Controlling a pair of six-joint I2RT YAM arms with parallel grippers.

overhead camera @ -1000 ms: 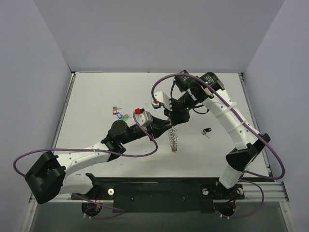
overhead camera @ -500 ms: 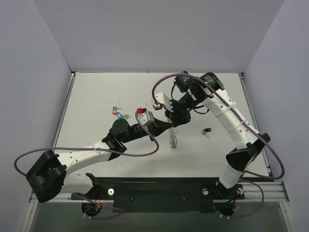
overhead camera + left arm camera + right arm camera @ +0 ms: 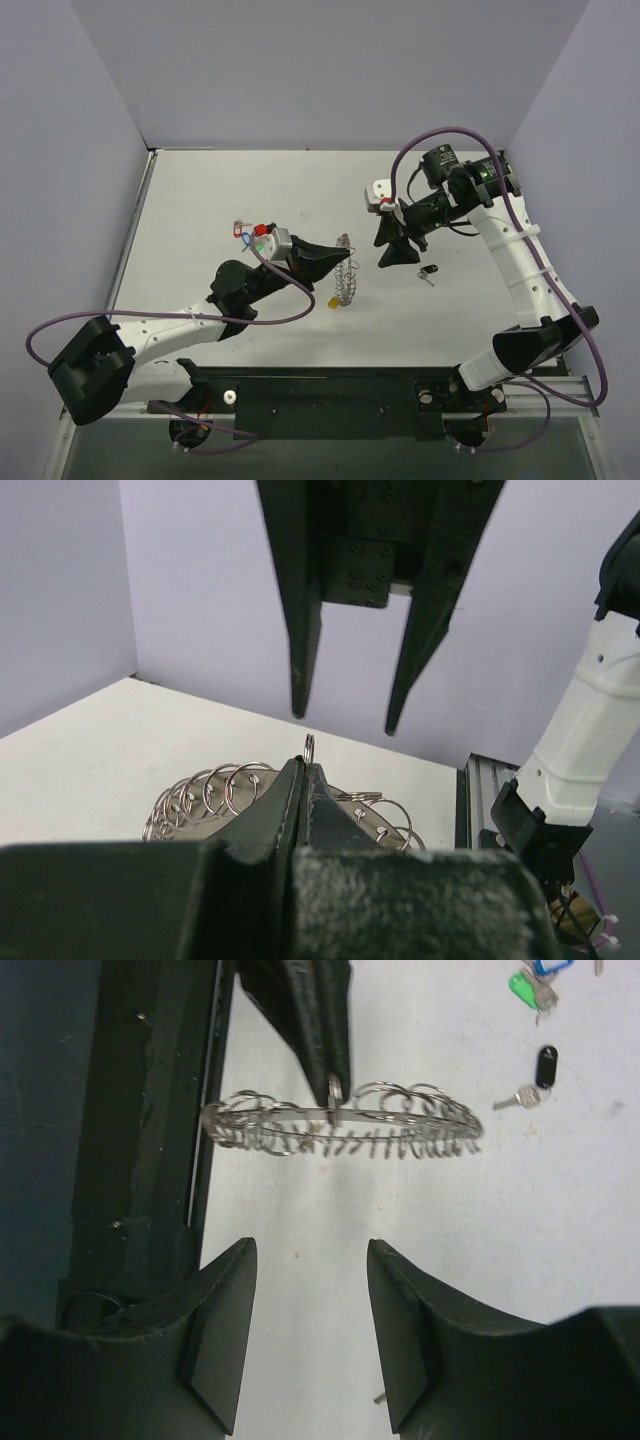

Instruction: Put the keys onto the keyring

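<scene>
My left gripper (image 3: 349, 256) is shut on one small ring of the keyring (image 3: 345, 275), a silver wire loop fringed with rings that hangs off the table. A yellow tag (image 3: 333, 300) shows at its lower end. From the left wrist, the pinched ring (image 3: 309, 748) pokes up between the closed jaws, with the keyring (image 3: 215, 790) behind. My right gripper (image 3: 396, 262) stands open and empty, right of the keyring (image 3: 340, 1120) and apart from it. A black-tagged key (image 3: 428, 272) lies below it. Red, blue and green keys (image 3: 250, 233) lie in a cluster to the left.
The black key (image 3: 540, 1075) and the green tag (image 3: 522, 985) also show from the right wrist. The table's dark near rail (image 3: 130, 1110) runs down the left of that view. Purple cables loop over both arms.
The right gripper has opened and drawn back to the right, away from the keyring. The left gripper has shut on the keyring and carried it slightly left.
</scene>
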